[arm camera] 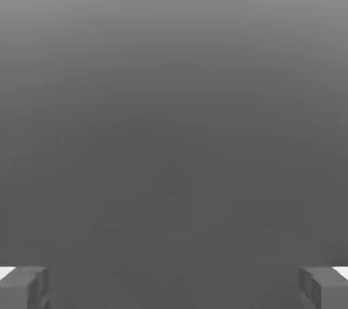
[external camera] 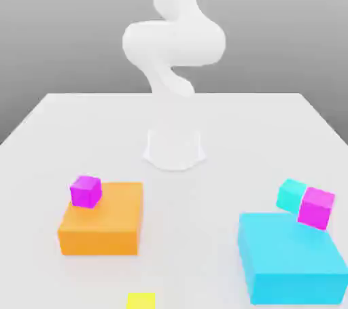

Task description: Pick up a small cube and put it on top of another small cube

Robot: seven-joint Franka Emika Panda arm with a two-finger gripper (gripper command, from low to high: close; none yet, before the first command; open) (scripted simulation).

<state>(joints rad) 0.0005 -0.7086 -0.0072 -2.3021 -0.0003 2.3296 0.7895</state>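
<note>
Evidently nothing of the task is done yet. The worktop point(external camera: 41, 131) is a wide white slab, and the white arm point(external camera: 173, 43) rises from its base at the middle, coiled high and well clear of everything on it. Next in size, the cyan block point(external camera: 292, 260) sits toward the exterior view's right, and the orange block point(external camera: 102, 223) toward that view's left. A small magenta cube point(external camera: 85, 191) rests on the orange block's far corner. Another magenta cube point(external camera: 316, 207) perches at the cyan block's far edge, touching a small cyan cube point(external camera: 291, 194) just beside it. Smallest in view, the small yellow cube point(external camera: 141, 300) lies on the worktop at the near edge, between the two blocks and apart from both. In the hand view the hand point(arm camera: 174, 287) is spread wide with nothing between its fingers point(arm camera: 24, 287), facing plain grey background. By my judgement the whole job remains: reaching the yellow cube, grasping it, lifting it and setting it on another small cube.
</note>
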